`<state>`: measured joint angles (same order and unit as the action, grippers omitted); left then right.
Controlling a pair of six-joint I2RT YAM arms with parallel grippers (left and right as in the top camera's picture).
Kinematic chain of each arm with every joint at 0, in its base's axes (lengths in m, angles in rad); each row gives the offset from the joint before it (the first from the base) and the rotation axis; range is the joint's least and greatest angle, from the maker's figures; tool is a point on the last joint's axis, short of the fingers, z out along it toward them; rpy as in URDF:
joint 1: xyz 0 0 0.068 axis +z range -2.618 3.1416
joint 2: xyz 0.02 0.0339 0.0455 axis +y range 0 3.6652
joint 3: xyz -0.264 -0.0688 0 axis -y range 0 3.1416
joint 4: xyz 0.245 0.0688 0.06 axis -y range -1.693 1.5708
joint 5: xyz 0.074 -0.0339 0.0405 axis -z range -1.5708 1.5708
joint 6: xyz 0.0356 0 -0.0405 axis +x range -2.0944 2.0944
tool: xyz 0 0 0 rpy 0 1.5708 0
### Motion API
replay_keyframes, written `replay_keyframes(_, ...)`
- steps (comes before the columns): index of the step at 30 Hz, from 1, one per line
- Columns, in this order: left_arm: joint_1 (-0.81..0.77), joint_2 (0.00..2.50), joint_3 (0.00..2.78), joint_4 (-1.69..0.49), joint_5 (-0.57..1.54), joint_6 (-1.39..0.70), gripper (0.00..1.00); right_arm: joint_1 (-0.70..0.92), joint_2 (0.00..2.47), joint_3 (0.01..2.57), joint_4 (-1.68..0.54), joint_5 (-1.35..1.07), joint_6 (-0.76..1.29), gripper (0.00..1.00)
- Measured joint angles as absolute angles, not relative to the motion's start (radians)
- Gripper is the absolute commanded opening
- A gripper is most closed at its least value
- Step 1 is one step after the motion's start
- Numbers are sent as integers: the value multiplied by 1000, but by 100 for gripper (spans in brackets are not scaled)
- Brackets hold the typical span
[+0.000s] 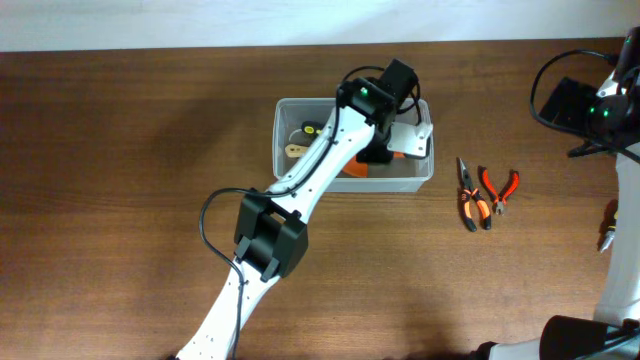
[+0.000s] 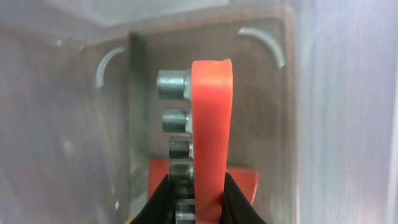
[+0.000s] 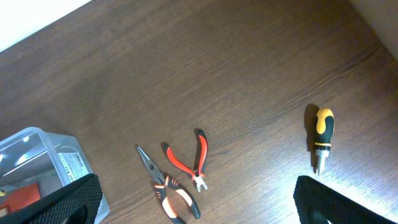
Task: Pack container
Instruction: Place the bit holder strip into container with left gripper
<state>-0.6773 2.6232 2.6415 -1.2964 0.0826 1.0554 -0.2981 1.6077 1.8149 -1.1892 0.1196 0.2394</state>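
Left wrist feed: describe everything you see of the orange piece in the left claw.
The orange rail looks like moulded plastic, a narrow strip with a rounded end. Silver metal sockets line one side in a row. The left claw is shut on its near end, holding it inside the clear container. Contact with the container's floor cannot be told.

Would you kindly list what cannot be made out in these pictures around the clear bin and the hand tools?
- Overhead: the left arm covers most of the clear plastic rectangular bin; its contents are largely hidden.
- Left wrist: the bottom edge cuts off the orange plastic socket holder gripped by the left tool.
- Right wrist: the tip of the yellow-and-black screwdriver is too small to identify.
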Motion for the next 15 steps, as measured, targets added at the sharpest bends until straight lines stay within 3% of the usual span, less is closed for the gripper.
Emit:
replay_keyframes(7,-686,2640,2642,-1286,110,1047,99,-298,1608,1815,-1189,120,240,99)
replay_keyframes(15,-648,2536,2640,-1185,25,822,99,-298,1608,1815,-1189,120,240,99)
